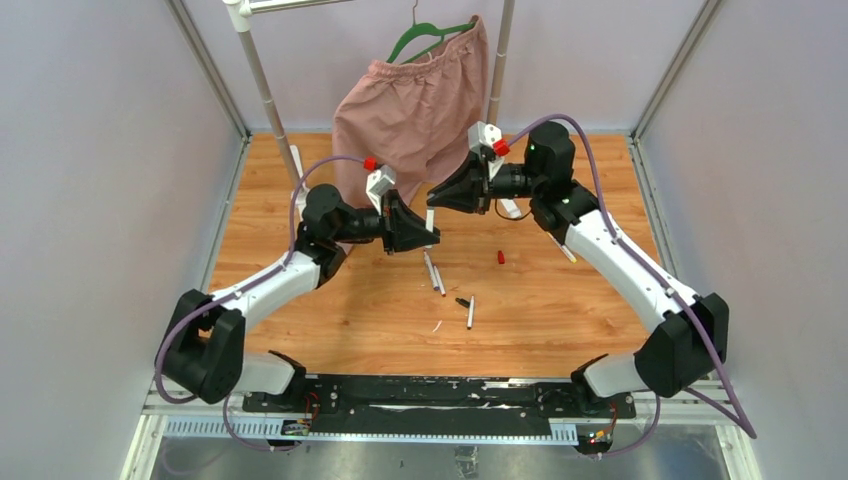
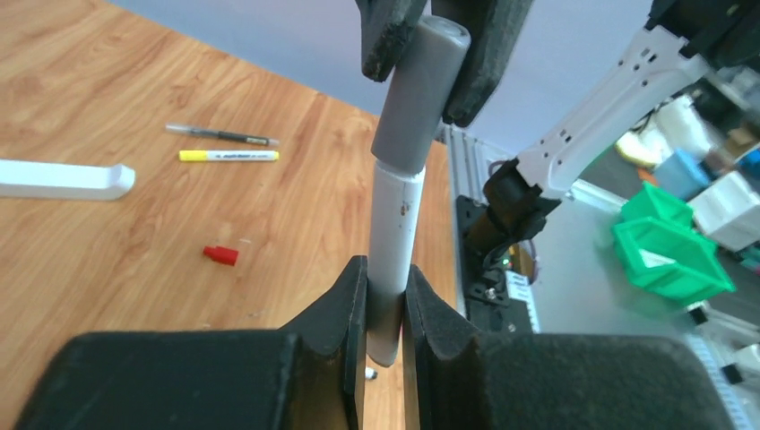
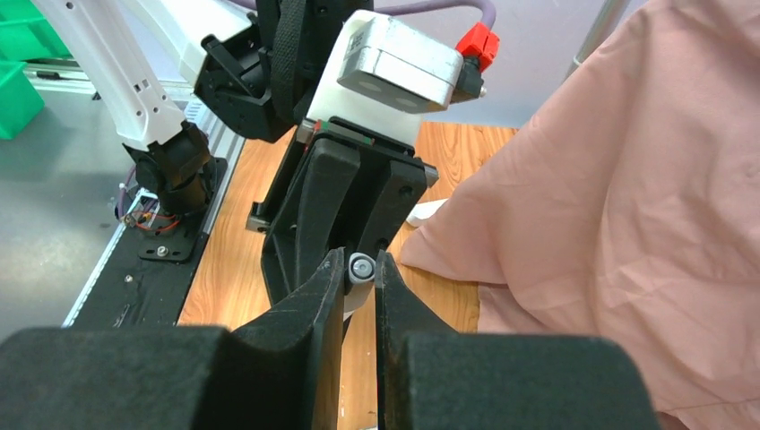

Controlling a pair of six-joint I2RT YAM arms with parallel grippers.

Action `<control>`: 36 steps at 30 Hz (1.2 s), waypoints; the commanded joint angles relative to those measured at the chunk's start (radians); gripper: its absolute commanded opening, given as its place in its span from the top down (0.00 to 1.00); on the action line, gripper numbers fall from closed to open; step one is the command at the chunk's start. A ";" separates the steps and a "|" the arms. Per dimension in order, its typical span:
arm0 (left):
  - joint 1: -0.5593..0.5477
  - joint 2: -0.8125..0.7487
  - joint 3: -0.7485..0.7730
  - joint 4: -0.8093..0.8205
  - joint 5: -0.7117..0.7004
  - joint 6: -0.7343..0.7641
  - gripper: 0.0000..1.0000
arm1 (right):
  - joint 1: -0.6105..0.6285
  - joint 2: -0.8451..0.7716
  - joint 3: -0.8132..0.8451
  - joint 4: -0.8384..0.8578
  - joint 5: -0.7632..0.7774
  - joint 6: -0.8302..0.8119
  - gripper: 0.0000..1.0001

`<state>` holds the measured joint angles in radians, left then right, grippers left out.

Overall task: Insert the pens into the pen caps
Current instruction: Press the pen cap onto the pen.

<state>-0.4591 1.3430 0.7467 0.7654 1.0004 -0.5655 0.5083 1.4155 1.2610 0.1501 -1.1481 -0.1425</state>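
The left gripper (image 2: 387, 276) is clamped on one white plastic pen barrel (image 2: 394, 215) at frame centre. The right gripper (image 2: 419, 90) is clamped on its one grey tubular cap (image 2: 408, 134) above. One small red cap (image 2: 220, 255) and two more pens, a slim yellow pen (image 2: 228, 155) and a slim dark pen (image 2: 220, 134), lie at upper left.

Both arms raised and bent inward, left claw (image 1: 424, 236) and right claw (image 1: 436, 198) facing closely, both pinched narrow

Pen (image 2: 395, 224) tip hidden inside cap (image 2: 421, 98) (grey).
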 commanded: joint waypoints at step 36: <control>0.119 -0.109 0.184 0.514 -0.189 -0.128 1.00 | 0.107 0.106 -0.113 -0.667 -0.172 -0.123 1.00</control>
<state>-0.4202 1.3113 0.7002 0.7273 0.9199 -0.5415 0.5182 1.4296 1.2526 0.0963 -1.0882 -0.1841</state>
